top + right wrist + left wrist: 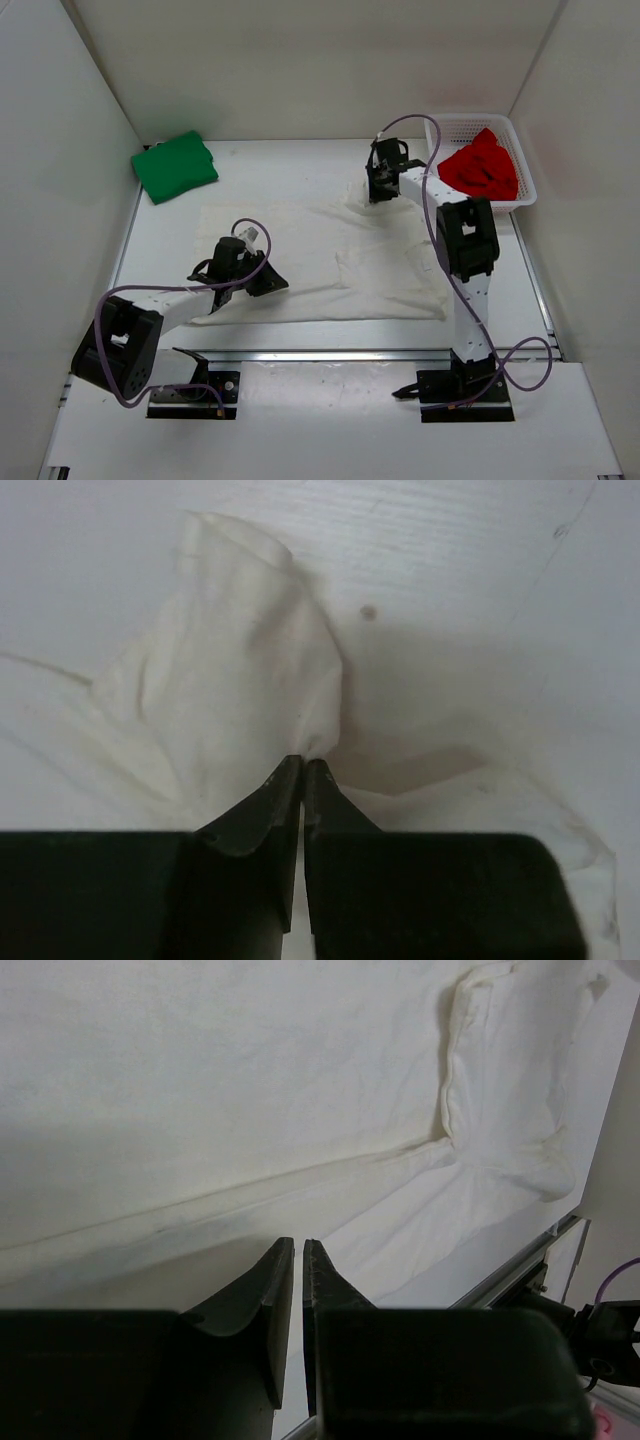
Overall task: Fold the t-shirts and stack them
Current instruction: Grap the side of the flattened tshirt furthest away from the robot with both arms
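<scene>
Only a small tuft of the white shirt is being clamped by the right gripper, the left gripper being closed on nothing visible, so slippage is being risked under any pull.

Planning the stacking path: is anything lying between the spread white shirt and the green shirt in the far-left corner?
Nothing visible does. Only bare table lies between the white shirt and the folded green shirt; the red shirt sits in the basket, far right.
</scene>
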You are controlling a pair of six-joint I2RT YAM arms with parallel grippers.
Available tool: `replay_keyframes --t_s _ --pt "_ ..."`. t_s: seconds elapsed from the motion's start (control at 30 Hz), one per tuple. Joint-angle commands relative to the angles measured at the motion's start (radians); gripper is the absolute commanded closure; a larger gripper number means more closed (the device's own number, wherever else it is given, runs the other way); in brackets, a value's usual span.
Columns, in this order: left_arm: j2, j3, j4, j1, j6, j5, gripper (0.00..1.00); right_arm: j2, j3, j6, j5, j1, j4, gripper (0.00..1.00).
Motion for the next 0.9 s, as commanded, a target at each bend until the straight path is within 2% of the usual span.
replay_keyframes --t_s 0.0,0.2,0.27,0.33,0.4,0.43,0.6,0.7,0.87 --pt "0.002 0.01 0.044 -0.002 -0.006 0.035 0.8 -0.226 -0.139 0.006 0.153 0.105 0.041 0.98" --pt "0.001 -0.001 0.045 -0.004 -0.005 0.032 0.8 -0.381 -0.491 0.086 0.114 0.2 0.163 0.92" --pt "-0.001 -0.002 0.05 0.002 0.0 0.036 0.8 -0.444 -0.577 0.094 0.113 0.235 0.205 0.79" --pt "-0.006 -0.004 0.051 -0.002 0.001 0.033 0.8 -0.527 -0.655 0.094 0.115 0.269 0.22 0.75" --pt "-0.007 -0.009 0.06 0.005 -0.012 0.033 0.8 -0.578 -0.68 0.085 0.089 0.269 0.228 0.68" --pt "-0.007 -0.009 0.064 0.004 -0.014 0.029 0.8 -0.61 -0.682 0.089 0.083 0.257 0.226 0.68" --pt "-0.01 -0.005 0.053 0.008 -0.017 0.024 0.8 -0.669 -0.663 0.138 -0.02 0.087 0.287 0.66" --pt "-0.024 0.004 0.05 0.018 -0.014 0.027 0.8 -0.618 -0.657 0.166 -0.078 0.008 0.334 0.67" --pt "-0.018 0.004 0.05 0.013 -0.015 0.019 0.8 -0.511 -0.646 0.19 -0.233 -0.032 0.398 0.68"
